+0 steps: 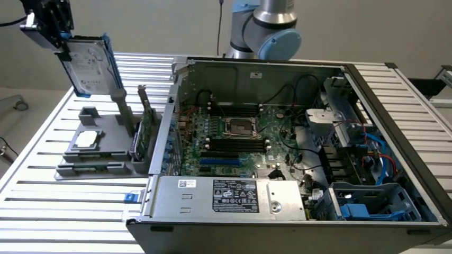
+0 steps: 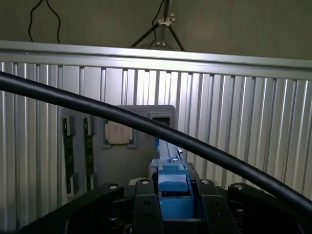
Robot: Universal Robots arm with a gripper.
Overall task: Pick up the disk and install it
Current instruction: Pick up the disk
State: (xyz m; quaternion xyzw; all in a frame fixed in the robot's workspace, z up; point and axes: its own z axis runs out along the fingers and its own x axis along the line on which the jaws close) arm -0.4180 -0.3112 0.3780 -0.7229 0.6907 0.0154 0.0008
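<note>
The disk (image 1: 92, 62), a silver-grey drive with a blue carrier frame, hangs in the air above the grey tray at the exterior view's upper left, tilted and nearly upright. My gripper (image 1: 63, 43) is shut on its upper end. In the wrist view the blue carrier edge (image 2: 171, 185) sits clamped between the black fingers (image 2: 142, 204) of the gripper (image 2: 171, 207). The disk is clear of the tray and to the left of the open computer case (image 1: 282, 148).
A grey tray (image 1: 95, 159) on the slatted metal table (image 1: 42, 211) holds a small square chip (image 1: 86, 138) and an upright green card (image 1: 145, 135). The open case shows a motherboard (image 1: 240, 132) and blue drive bays (image 1: 378, 203). A black cable (image 2: 146, 124) crosses the wrist view.
</note>
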